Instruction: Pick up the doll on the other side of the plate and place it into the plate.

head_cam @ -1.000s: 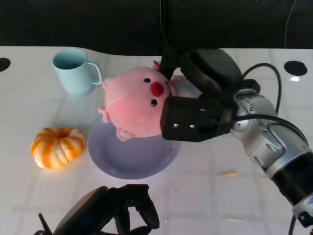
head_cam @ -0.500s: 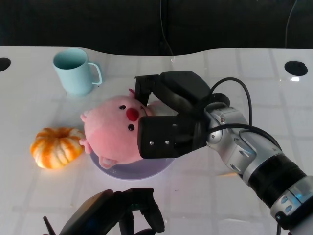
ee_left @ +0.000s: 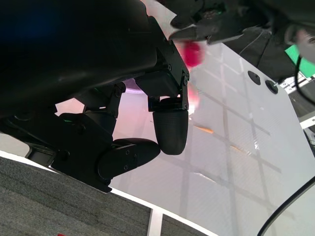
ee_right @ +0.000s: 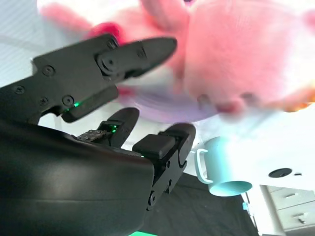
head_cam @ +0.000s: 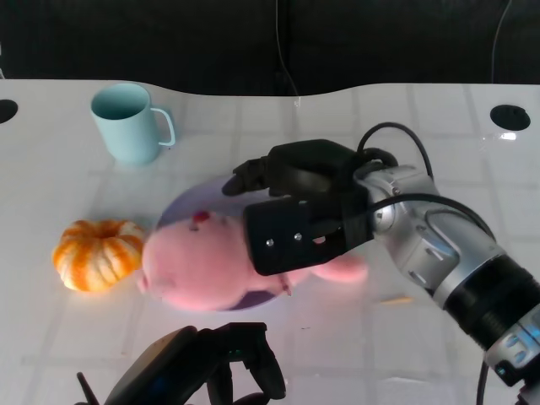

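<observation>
The pink pig doll (head_cam: 198, 270) lies tipped over on the lavender plate (head_cam: 190, 205), blurred, its head hanging past the plate's near rim toward the pumpkin. My right hand (head_cam: 304, 211) hovers over the doll's right side with its fingers spread and nothing clearly gripped. The right wrist view shows those fingers (ee_right: 133, 51) apart, with the blurred doll (ee_right: 236, 54) and the plate (ee_right: 167, 105) beyond them. My left hand (head_cam: 207, 367) sits at the table's near edge, fingers curled in on nothing; the left wrist view shows its fingers (ee_left: 170, 128) bent inward.
A light blue mug (head_cam: 126, 122) stands at the back left of the plate. An orange pumpkin (head_cam: 97, 253) sits left of the plate, close to the doll's head. A small orange scrap (head_cam: 395, 299) lies on the white table to the right.
My right hand came down toward me with the doll. The doll dropped from face up in the hand to lying across the plate, and the fingers have spread off it.
</observation>
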`<state>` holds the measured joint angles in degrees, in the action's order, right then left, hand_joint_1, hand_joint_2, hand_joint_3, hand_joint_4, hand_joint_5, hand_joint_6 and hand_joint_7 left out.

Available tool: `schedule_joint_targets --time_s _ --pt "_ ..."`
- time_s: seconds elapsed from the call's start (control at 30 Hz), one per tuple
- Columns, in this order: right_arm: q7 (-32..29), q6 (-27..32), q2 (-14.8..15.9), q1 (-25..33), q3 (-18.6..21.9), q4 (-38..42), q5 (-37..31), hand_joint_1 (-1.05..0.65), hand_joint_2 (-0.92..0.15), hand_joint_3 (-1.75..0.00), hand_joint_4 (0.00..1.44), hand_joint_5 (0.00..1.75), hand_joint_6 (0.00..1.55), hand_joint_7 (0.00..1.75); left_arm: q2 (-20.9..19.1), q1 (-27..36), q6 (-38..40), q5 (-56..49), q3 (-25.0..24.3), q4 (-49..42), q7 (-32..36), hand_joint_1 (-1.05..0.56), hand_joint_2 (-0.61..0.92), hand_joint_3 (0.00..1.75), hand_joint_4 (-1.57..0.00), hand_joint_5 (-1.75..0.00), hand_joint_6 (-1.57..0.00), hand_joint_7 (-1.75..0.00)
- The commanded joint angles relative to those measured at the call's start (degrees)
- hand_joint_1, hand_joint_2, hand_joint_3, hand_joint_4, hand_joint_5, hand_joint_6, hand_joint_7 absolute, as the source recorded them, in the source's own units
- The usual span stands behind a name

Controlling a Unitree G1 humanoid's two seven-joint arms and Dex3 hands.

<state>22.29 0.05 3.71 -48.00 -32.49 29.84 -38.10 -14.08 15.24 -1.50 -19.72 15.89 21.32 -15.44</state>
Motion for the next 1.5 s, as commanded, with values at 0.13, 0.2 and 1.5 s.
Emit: schedule_joint_targets --time_s 0.13,0.2,1.5 --pt "2.83 0.18 3.61 0.44 0.66 -7.26 0.23 -0.69 -0.92 -0.20 0.47 0.12 0.38 0.01 -0.75 -0.53 0.02 -0.10 -0.34 0.00 0.29 -0.21 0.65 0.83 -0.68 -1.70 -0.70 -1.27" --pt "3.69 0.53 4.96 1.58 1.13 -10.58 0.36 -0.69 -0.92 -0.20 0.47 0.12 0.38 0.01 -0.72 -0.54 1.01 -0.07 -0.33 0.55 -0.07 -0.22 0.66 0.83 -0.68 -1.70 -0.70 -1.27" --pt "-5.22 -9.76 21.33 47.57 27.13 -46.92 13.86 -0.04 -0.39 -1.14 0.95 1.55 0.95 1.05 -1.11 -2.45 0.31 1.76 -1.54 -0.52 -0.14 -0.23 0.63 0.86 -0.73 -1.75 -0.72 -1.26"
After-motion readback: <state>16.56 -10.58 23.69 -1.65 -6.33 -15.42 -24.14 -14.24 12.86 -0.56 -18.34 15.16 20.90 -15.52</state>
